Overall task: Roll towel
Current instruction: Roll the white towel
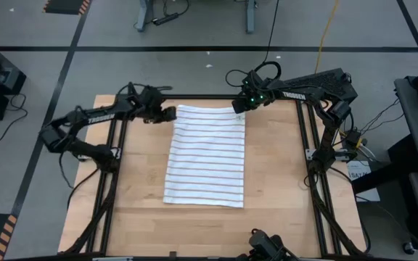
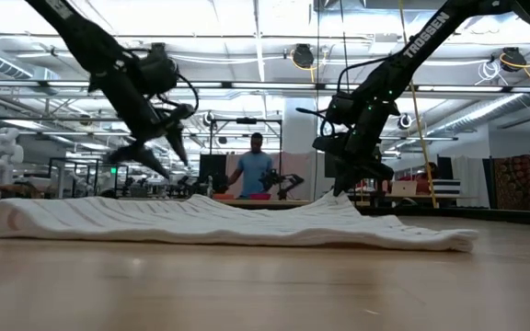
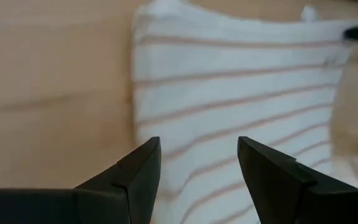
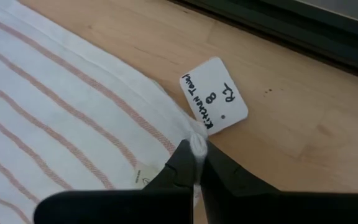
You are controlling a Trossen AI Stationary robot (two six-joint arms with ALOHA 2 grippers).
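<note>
Now the right gripper [image 4: 194, 163] pinches the towel [image 1: 206, 154] corner by its tag [image 4: 214, 94]; the left gripper [image 3: 199, 163] hovers open over the opposite corner

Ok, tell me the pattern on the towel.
The towel is white with thin parallel reddish-brown stripes, clearest in the right wrist view.

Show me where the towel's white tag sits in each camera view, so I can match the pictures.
High view: tag at the towel's far right corner, under the right claw.
Low view: tag not discernible; the right claw pinches that corner.
Left wrist view: small white tag at the towel's far corner.
Right wrist view: handwritten tag just beyond the shut claw.
Shared landmark: the pinched towel corner.
</note>
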